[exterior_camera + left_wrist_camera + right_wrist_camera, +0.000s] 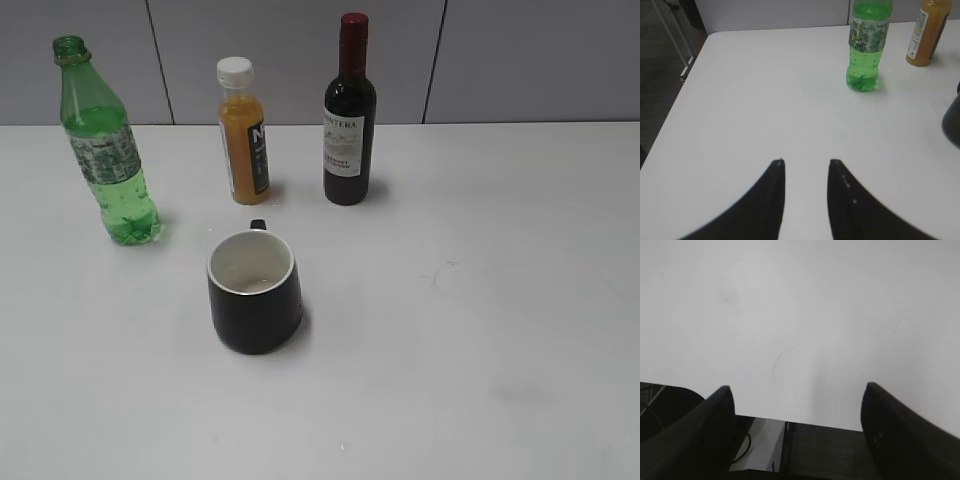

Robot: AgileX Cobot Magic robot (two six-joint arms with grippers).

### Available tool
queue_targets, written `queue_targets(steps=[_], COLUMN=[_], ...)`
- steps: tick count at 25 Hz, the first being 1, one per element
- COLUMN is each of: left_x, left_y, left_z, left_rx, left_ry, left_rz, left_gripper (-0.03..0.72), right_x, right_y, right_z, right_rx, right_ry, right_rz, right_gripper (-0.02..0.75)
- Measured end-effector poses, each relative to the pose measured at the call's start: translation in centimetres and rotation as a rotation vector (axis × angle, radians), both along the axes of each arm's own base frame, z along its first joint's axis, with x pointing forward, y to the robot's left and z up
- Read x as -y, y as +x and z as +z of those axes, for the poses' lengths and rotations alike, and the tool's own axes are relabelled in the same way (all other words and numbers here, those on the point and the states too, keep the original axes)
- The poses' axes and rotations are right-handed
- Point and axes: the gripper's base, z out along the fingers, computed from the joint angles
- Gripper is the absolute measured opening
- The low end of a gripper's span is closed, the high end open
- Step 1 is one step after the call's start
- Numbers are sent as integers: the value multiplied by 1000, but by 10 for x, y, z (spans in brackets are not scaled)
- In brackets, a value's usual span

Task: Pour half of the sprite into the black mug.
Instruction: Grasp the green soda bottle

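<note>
Exterior view: the sprite bottle [108, 150] stands upright and capped at the back left of the white table [480, 330], its clear liquid filling roughly the lower two thirds. To its right, apart from it, stands the orange juice bottle [242, 132] with a white cap, and further right the dark wine bottle [349, 115] with a red top. The black mug [254, 291] sits upright in front of the juice bottle, nearer the camera, with its white inside showing and its handle [258, 225] pointing toward the back. It touches none of the bottles. No arm shows in this view.

In the left wrist view, the left gripper [806, 167] hangs over bare tabletop near the table's left edge, its two dark fingers partly spread with nothing between them. The sprite bottle [867, 50] stands well ahead of it, the juice bottle [927, 32] beyond to the right, and a sliver of the mug [952, 125] at the right border.

In the right wrist view, the right gripper [797, 392] is spread wide and empty above plain table surface marked by a faint curved scratch [780, 357].
</note>
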Motion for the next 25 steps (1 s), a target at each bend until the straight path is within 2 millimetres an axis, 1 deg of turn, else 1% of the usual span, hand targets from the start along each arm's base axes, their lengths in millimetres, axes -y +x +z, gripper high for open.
queue_targets(steps=[4, 8, 10, 17, 25], left_x=[0, 0, 0, 0, 0], left_y=[0, 0, 0, 0, 0], left_z=[0, 0, 0, 0, 0], left_rx=[0, 0, 0, 0, 0], left_ry=[0, 0, 0, 1, 1], left_rz=[0, 0, 0, 0, 0], left_gripper=[232, 232, 232, 232, 232], right_x=[3, 6, 7, 10, 12], right_y=[-30, -59, -70, -96, -117], right_z=[-6, -19, -25, -16, -10], right_rx=[82, 144, 179, 426, 589], right_ry=[7, 12, 13, 31, 47], right_rz=[-2, -2, -3, -6, -7], right_gripper=[593, 593, 593, 593, 592])
